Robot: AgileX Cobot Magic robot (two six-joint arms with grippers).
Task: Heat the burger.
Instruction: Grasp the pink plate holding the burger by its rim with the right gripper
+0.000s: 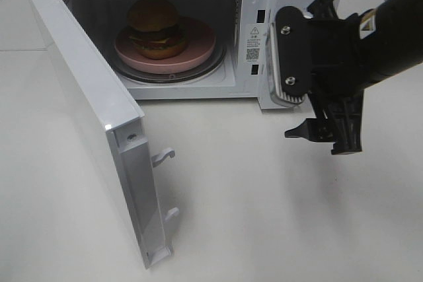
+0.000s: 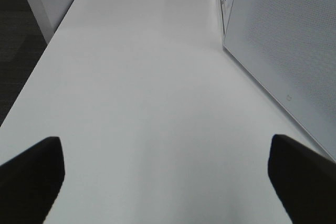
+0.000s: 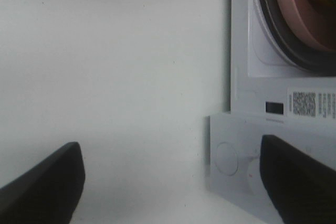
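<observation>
The burger [image 1: 155, 28] stands on its pink plate [image 1: 198, 47] on the turntable inside the open microwave [image 1: 258, 4]. The door [image 1: 86, 97] is swung wide toward the front left. My right gripper [image 1: 320, 140] hangs open and empty just above the table, in front of the microwave's control panel. In the right wrist view, the right gripper [image 3: 170, 182] has its fingers spread, with the plate's rim [image 3: 299, 14] and the panel's dial [image 3: 227, 158] ahead. My left gripper [image 2: 165, 179] is open over bare table beside the door's outer face [image 2: 283, 40]; the exterior view does not show it.
The white table [image 1: 264, 216] stretches in front of the microwave. Two latch hooks [image 1: 162, 157] stick out from the door's free edge. In the left wrist view, the table edge and dark floor [image 2: 16, 40] lie to one side.
</observation>
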